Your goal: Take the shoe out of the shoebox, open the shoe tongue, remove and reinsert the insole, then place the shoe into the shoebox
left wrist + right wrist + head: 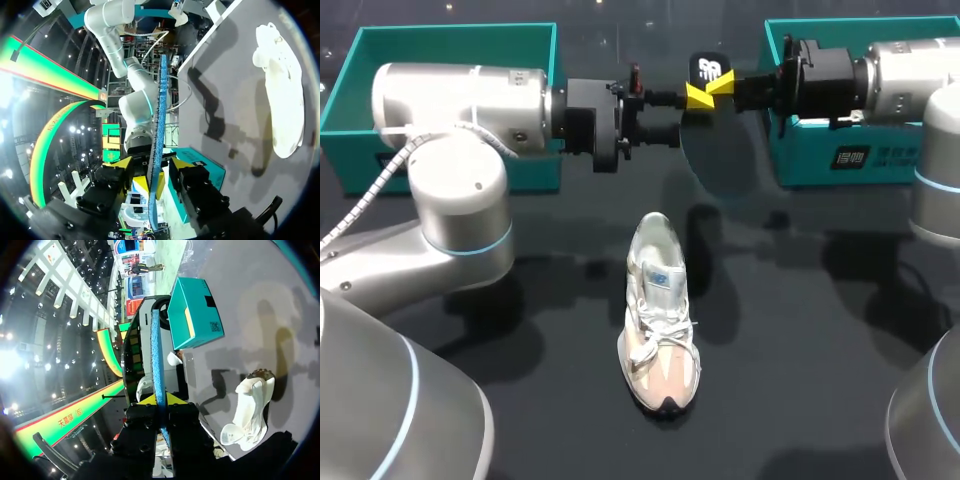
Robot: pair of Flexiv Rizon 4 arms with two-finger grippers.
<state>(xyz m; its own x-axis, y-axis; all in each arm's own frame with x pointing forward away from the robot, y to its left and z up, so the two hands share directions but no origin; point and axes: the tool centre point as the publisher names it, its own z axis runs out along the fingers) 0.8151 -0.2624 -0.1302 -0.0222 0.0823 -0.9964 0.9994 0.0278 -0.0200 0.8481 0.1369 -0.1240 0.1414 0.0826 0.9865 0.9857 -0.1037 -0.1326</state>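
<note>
Teal cardboard formed two open boxes in the head view, the left shoebox half point(450, 33) at ten o'clock and the right shoebox half point(810, 165) at two. One white mesh shoe point(660, 310) lay on the dark table point(800, 360) at centre, and one flat insole point(706, 68) was held up at twelve. In the left wrist view the left gripper point(150, 165) had its fingers apart around the thin blue insole edge point(161, 100), while in the right wrist view the right gripper point(160, 400) was clamped on that edge point(156, 350).

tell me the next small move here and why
Probably close the left gripper on the insole: it hangs edge-on between that gripper's open fingers, held only by the right gripper, while the shoe lies on the table below.
</note>
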